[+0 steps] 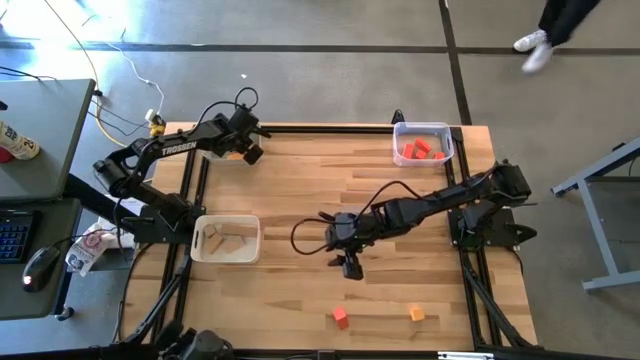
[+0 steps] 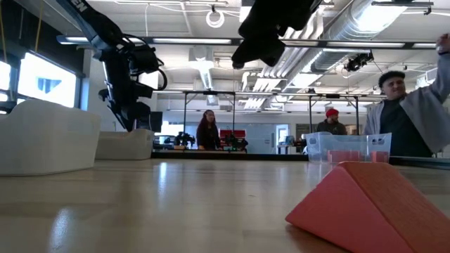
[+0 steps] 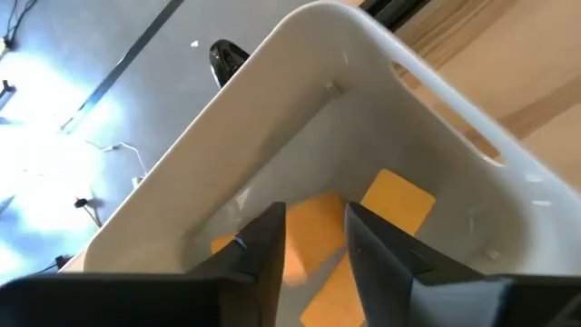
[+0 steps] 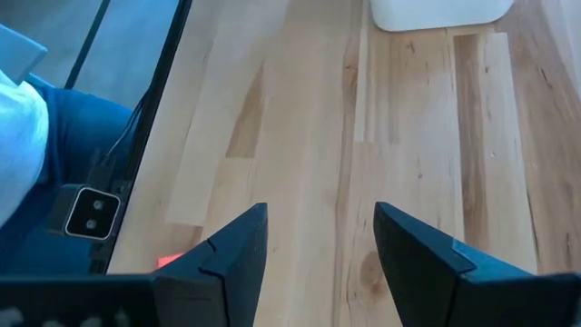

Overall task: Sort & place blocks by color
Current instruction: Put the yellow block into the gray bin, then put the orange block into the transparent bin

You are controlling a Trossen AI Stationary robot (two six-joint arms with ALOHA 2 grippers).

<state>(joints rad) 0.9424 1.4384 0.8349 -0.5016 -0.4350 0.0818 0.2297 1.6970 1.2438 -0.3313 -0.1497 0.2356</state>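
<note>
My left gripper hangs open over a pale bin at the table's far left. Orange blocks lie on that bin's floor, and one shows in the gap between the fingers, below them. My right gripper is open above bare wood mid-table and holds nothing. A red block and an orange block rest on the table near its near edge. The red one is a wedge lying on a flat face.
A clear bin at the far right holds red blocks. A pale bin at the left holds plain wood pieces. Bare table lies between the bins. People stand beyond the far edge in the low view.
</note>
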